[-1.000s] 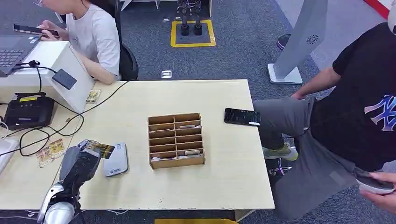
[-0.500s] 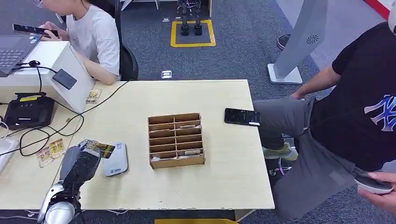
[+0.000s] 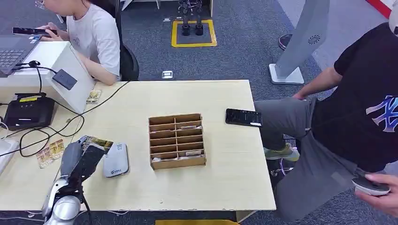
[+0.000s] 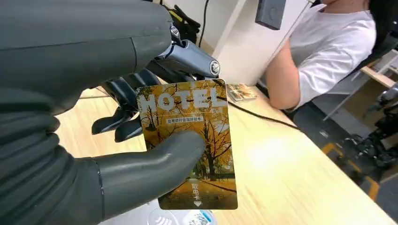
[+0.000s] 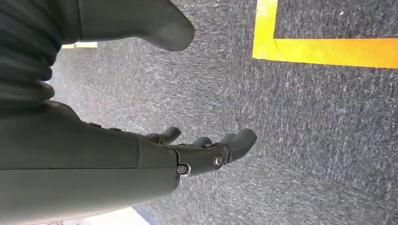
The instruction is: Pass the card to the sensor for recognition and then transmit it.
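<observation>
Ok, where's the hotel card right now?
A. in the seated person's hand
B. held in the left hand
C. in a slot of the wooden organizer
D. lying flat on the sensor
B: the left hand pinches the hotel card between thumb and fingers, above the table.

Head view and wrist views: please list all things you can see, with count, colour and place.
card: one, yellow, in left hand
sensor: one, grey, on table beside left hand
organizer: one, brown, table centre
phone: one, black, table's right edge
table: one, light wood
loose cards: several, yellow, table's left part
black box: one, left, cabled
persons: two, one far left, one right
left hand: grey, holds card
right hand: dark, over carpet
</observation>
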### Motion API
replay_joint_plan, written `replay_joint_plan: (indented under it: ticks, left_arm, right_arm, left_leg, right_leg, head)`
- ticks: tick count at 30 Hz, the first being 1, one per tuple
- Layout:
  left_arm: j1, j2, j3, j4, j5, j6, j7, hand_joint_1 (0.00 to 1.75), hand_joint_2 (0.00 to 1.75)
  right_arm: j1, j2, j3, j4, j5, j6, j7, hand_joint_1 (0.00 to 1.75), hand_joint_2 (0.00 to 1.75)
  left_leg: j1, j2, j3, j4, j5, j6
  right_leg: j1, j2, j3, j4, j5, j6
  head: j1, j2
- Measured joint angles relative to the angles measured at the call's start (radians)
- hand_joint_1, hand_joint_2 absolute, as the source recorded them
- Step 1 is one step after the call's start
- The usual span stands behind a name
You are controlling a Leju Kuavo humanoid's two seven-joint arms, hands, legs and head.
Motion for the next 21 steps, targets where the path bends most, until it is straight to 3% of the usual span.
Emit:
replay_joint_plan:
  ticks: [21]
  left_arm:
    - [-0.020, -0.009, 0.000, 0.064, -0.012, 0.000, 0.001, 1.75, 1.75]
  right_arm:
    - [0.000, 0.000, 0.000, 0.000, 0.003, 0.000, -0.004, 0.00, 1.75]
  left_leg:
    - [0.000, 0.000, 0.000, 0.000, 0.000, 0.000]
  right_leg:
    - [0.000, 0.000, 0.000, 0.000, 0.000, 0.000]
  head:
    - [0.000, 0.000]
